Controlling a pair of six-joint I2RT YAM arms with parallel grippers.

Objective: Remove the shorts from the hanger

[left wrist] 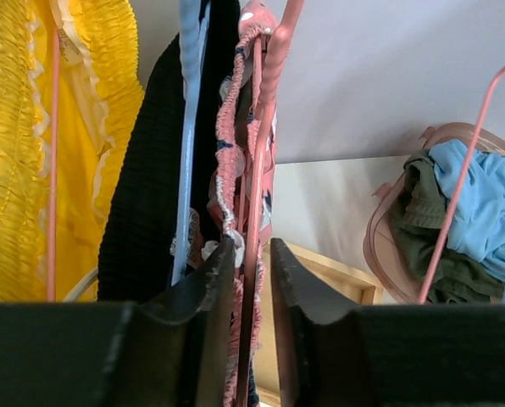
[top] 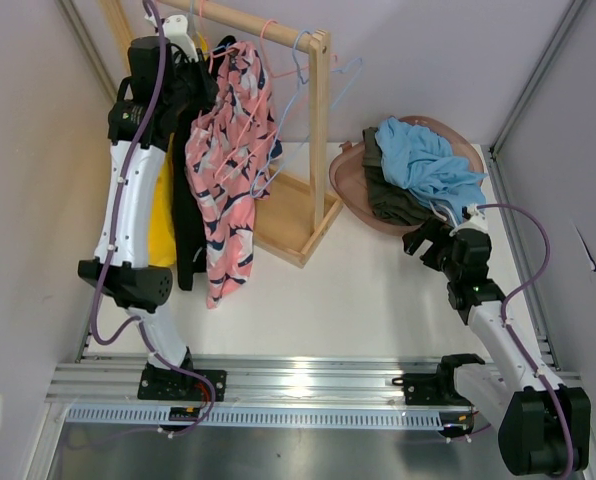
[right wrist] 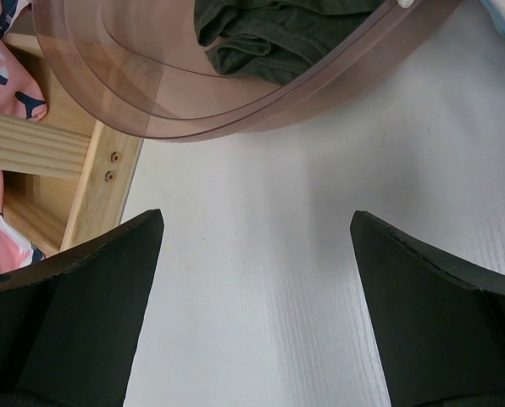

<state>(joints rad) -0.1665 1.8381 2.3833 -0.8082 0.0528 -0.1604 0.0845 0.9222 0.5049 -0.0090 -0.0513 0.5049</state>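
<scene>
The pink patterned shorts (top: 228,170) hang from a pink hanger (left wrist: 261,161) on the wooden rack (top: 320,130). Their gathered waistband (left wrist: 227,170) runs alongside the hanger's stem. My left gripper (top: 193,45) is up at the rail, and its jaws (left wrist: 252,246) stand narrowly open around the stem and waistband. The left finger touches the fabric, while a gap shows at the right finger. My right gripper (top: 418,240) hovers low over the table beside the basket, wide open (right wrist: 257,220) with nothing in it.
A yellow garment (left wrist: 15,127) and a black one (left wrist: 142,212) hang left of the shorts. Empty hangers (top: 308,60) hang at the rail's right end. A translucent pink basket (top: 348,190) holds blue and dark green clothes (top: 428,165).
</scene>
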